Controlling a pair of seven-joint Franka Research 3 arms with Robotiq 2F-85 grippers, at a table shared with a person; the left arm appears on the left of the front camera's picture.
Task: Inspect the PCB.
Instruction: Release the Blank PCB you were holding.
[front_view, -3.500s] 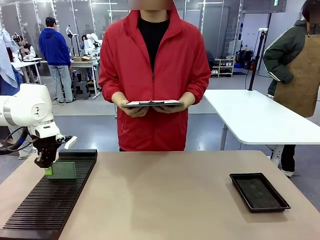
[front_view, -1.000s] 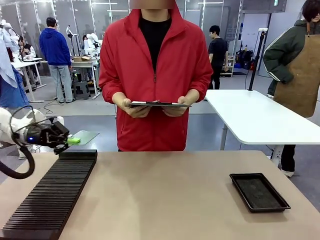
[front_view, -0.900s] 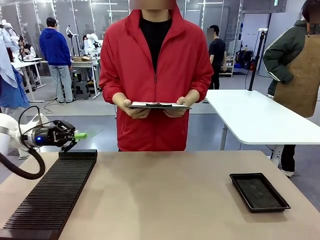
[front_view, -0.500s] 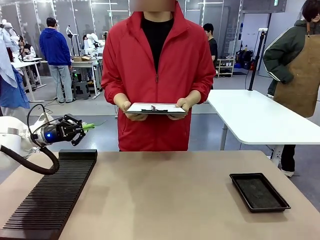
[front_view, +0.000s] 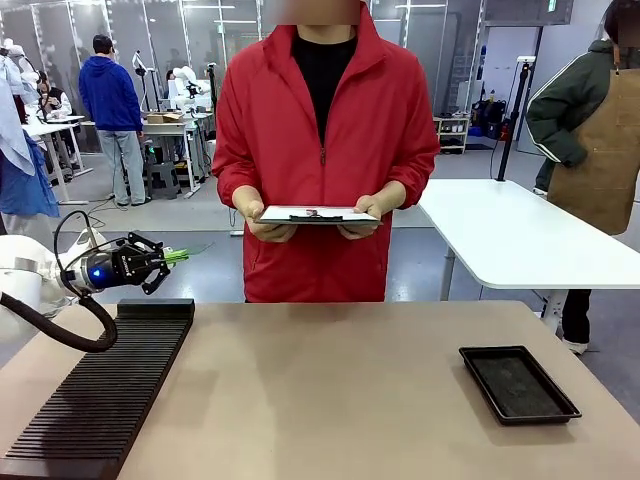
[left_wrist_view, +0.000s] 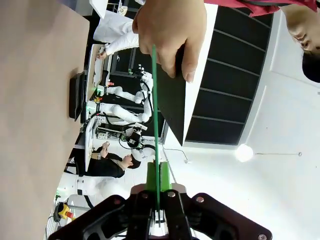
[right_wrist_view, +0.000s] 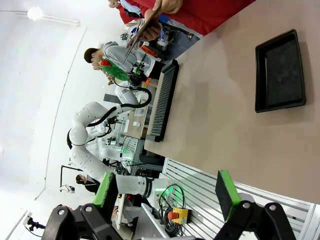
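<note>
PCB (front_view: 178, 255) is pinched at one end between the green pads of the left gripper (front_view: 163, 259), off the surface (front_view: 330, 400) and in the air near the far end of the black slotted rack (front_view: 100, 390). Its long axis runs straight out along the fingers, away from the arm and towards the person across the surface. From the left wrist the board (left_wrist_view: 155, 125) shows edge-on as a thin green line rising from the clamped gripper (left_wrist_view: 159, 177) to the person's hand (left_wrist_view: 172, 35) holding the clipboard (front_view: 315, 214). The presenting looks to me like the left arm's job. The right gripper (right_wrist_view: 165, 191) stands wide open with nothing in it, well apart on the other side, where the black tray (front_view: 518, 383) lies.

A few seconds back the left gripper was down at the rack with the board standing over the slots. It has since lifted clear and swung level, and the person has shifted a little to the right with the clipboard.
</note>
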